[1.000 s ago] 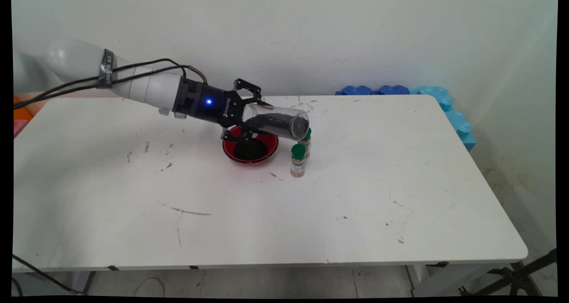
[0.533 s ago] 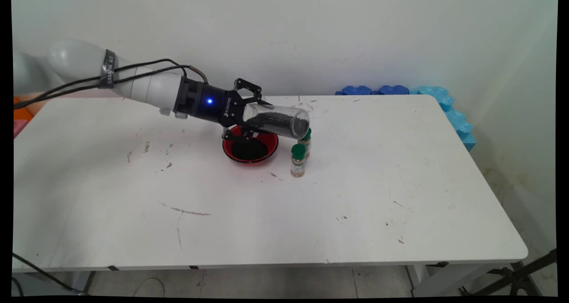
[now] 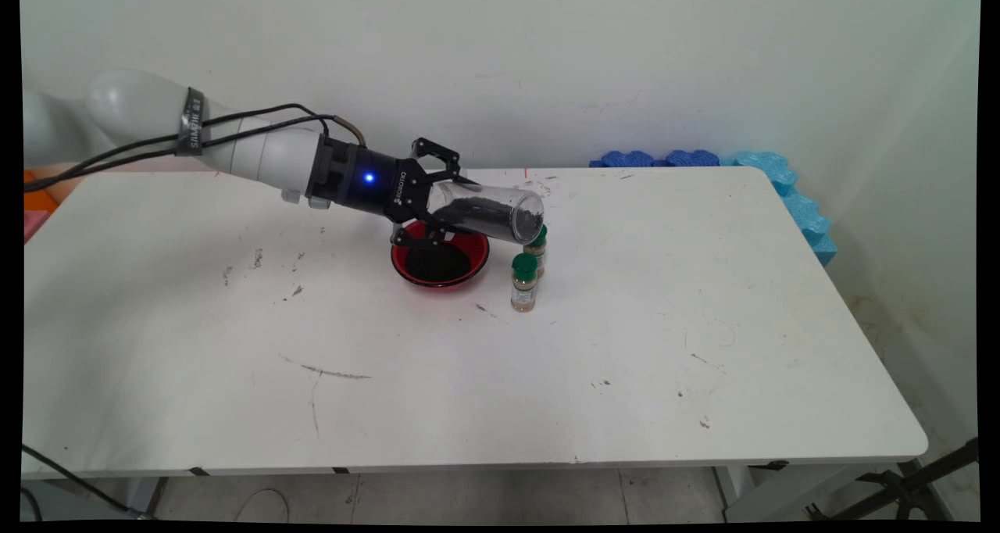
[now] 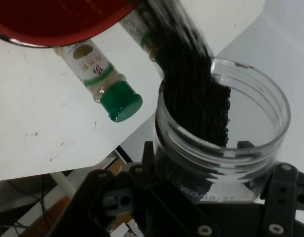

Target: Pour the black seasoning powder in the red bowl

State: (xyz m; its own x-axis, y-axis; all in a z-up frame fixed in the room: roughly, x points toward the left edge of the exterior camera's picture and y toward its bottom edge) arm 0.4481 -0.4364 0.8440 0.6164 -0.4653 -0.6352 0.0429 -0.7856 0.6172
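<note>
- A clear plastic jar [image 3: 488, 211] lies nearly on its side just left of the frame's centre, held in the black gripper [image 3: 432, 209]; its fingers are clamped on the jar's mouth end, one above and one below.
- The jar holds dark black grains, heaped along its lower wall; in the hand view the grains [image 4: 194, 94] run from the jar's [image 4: 226, 143] inner side up toward its open mouth.
- The jar's base points right and slightly down, over the far spice bottle [image 3: 536, 245].
- A red bowl [image 3: 440, 258] sits on the white table [image 3: 625, 345] just below the gripper, with a dark pile of the same black stuff in its middle.
- Two small spice bottles with green caps stand upright just right of the bowl; the nearer one [image 3: 523, 282] holds a tan powder.
- Against the frame one second earlier, the jar's mouth sits at the same height; the bowl and both bottles have not moved.
</note>
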